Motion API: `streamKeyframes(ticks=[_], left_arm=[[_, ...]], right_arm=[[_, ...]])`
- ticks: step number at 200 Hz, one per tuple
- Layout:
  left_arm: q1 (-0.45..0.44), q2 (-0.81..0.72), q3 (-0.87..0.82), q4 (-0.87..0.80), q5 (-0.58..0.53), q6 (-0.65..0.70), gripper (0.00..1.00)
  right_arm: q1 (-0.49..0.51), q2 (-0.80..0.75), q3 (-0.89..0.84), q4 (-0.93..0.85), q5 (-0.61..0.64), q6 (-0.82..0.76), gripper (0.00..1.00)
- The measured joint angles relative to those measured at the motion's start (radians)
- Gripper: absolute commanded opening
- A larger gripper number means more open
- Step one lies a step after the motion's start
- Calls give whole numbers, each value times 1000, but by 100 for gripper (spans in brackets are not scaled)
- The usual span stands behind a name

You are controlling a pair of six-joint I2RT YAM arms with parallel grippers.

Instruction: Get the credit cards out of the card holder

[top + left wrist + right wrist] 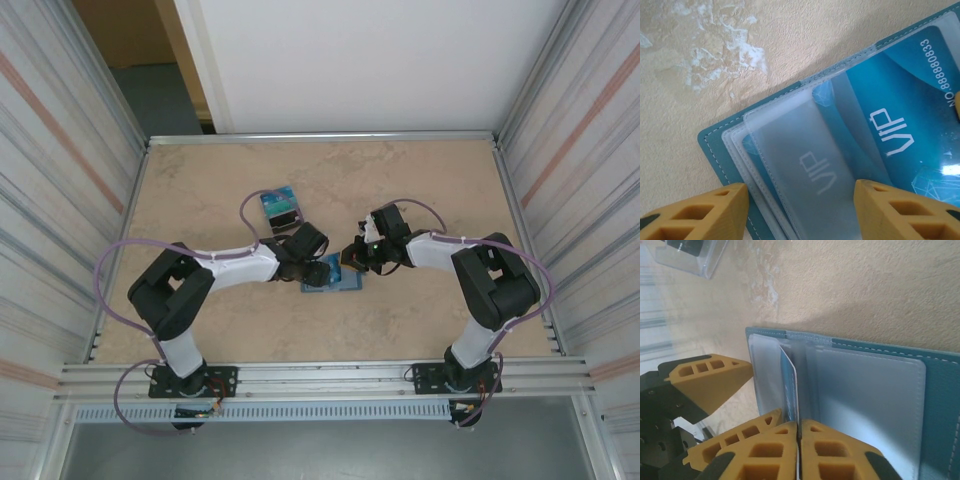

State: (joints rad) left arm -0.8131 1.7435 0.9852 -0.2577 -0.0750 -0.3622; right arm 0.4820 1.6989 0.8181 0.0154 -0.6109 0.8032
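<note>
The teal-blue card holder (335,280) lies open on the table between the two arms, its clear pocket panels (790,150) facing up. A blue VIP credit card (900,115) sticks partly out of a pocket, and another (815,172) shows through a frosted sleeve. My right gripper (799,427) is shut on the near edge of the blue credit card (790,385), which I see edge-on rising from the card holder (940,390). My left gripper (800,220) hovers open just over the pockets, one yellow finger (710,212) on each side of the sleeve. Its fingers (710,377) also appear left of the card.
A clear plastic box (280,206) with printed blue cards in it sits on the table behind the left gripper, and its corner (690,255) is at the top left of the right wrist view. Ribbed metal walls (60,170) close in both sides.
</note>
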Motion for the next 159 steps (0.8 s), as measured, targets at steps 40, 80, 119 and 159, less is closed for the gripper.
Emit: streamKeyframes(ticks=[40,80,119,159], left_arm=[[0,0,0,0,3,0,56],[0,0,0,0,5,-1,56],[0,0,0,0,6,-3,57],[9,-6,0,0,12,-9,59]], right_arm=[[8,1,-14,52,-18,23,20],[36,36,-14,80,-19,27,13],[37,39,-8,68,-14,23,0],[15,-30,-8,-29,51,-14,0]])
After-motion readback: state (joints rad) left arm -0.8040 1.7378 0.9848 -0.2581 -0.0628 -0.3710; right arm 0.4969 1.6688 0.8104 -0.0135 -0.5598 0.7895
